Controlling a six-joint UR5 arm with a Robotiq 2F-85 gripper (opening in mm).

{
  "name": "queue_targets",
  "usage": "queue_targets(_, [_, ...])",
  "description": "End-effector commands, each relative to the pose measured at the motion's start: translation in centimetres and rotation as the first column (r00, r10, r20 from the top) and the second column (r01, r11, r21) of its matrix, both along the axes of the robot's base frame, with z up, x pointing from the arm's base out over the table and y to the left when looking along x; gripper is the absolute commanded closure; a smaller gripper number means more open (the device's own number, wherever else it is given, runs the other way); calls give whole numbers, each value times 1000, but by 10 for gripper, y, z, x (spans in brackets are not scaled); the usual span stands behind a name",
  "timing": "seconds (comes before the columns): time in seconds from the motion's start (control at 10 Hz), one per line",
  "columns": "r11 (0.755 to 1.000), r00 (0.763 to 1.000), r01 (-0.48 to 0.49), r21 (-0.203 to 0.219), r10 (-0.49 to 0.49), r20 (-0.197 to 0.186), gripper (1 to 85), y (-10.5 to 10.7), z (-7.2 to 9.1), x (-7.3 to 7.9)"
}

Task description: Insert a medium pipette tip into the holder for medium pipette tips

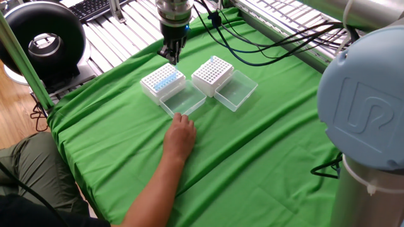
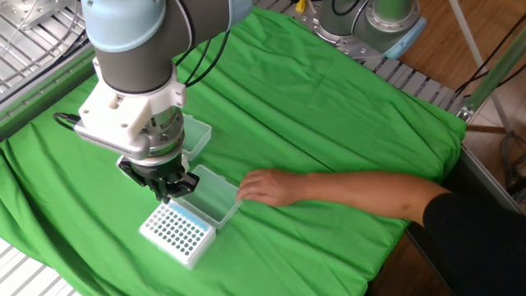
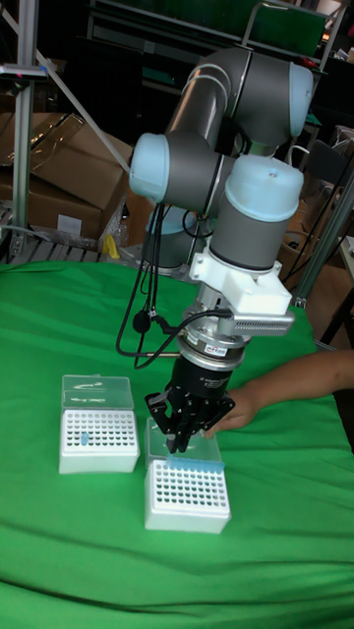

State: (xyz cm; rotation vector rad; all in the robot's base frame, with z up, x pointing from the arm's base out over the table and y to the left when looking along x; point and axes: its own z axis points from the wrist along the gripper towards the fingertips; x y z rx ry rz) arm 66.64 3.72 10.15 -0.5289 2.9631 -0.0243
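My gripper (image 1: 172, 57) (image 2: 165, 192) (image 3: 177, 444) hangs just above the far edge of the holder for medium pipette tips (image 1: 163, 81) (image 2: 177, 233) (image 3: 187, 494). This is a white block rack with a row of blue tips, and its clear lid (image 1: 184, 101) lies open beside it. The fingers are close together, and a thin bluish medium pipette tip (image 3: 181, 448) pokes down between them. Its lower end is in a hole of the rack.
A second, similar white rack (image 1: 213, 72) (image 3: 96, 440) with an open clear lid (image 1: 236, 92) stands beside it. A person's hand (image 1: 181, 135) (image 2: 268, 187) rests on the green cloth (image 1: 252, 157) against the holder's lid. A black round lamp (image 1: 43, 41) stands at the table's far left.
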Motion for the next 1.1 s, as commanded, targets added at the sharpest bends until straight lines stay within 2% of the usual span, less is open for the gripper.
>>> queue_targets(0.0, [998,998,-62,29,62,1,540,-5,-15,-5])
queue_targets(0.3, [997,997,-74,-6,74,-18,573,-20,-16,-12])
queue_targets(0.6, [988,989,-144,-51,142,-33,587,-52,-14,-14])
queue_targets(1.0, [974,976,-218,-63,217,-29,573,-94,-23,-20])
